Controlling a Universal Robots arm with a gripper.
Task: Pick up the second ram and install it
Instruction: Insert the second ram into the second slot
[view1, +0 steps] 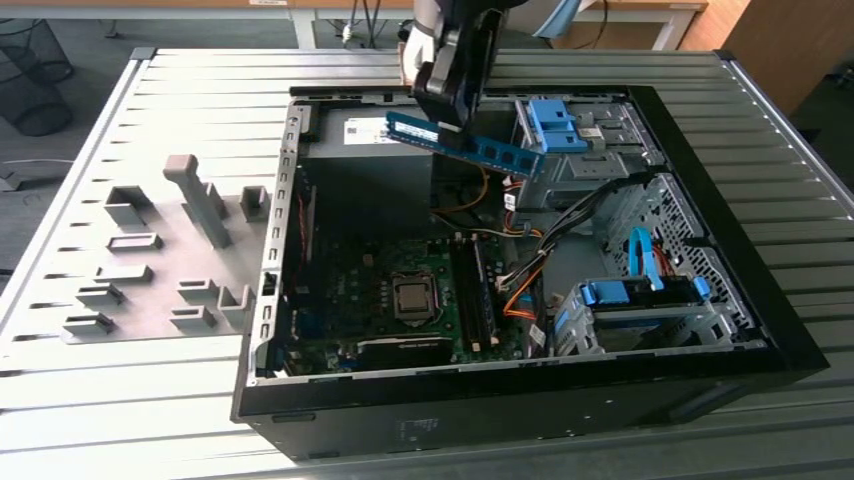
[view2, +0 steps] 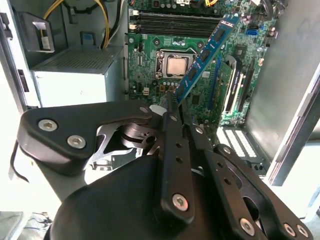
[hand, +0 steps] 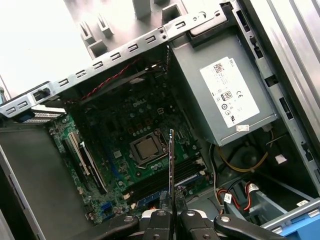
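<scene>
— Where is the stick now?

— The black robot hand (view1: 447, 105) is pinching the long, flat blue memory stick with black chips (view1: 467, 146) near its middle, fingers closed tight on it. It is hanging in the air over the open black computer case (view1: 747, 330), above the grey metal power supply box (hand: 225, 100), well clear of the board.

— What is it needing to get right?

— I'd say it is needing the stick's edge running parallel to the long black memory slots (view2: 175, 22) beside the square silver processor (view2: 176, 65), then coming down level.

— What is sitting in the case?

— The green motherboard (hand: 125, 140), orange and yellow cables (view1: 514, 285), and blue-latched drive cages (view1: 634, 300). Grey plastic holder blocks (view1: 160, 260) are standing outside on the slatted bench (view1: 134, 400).
</scene>
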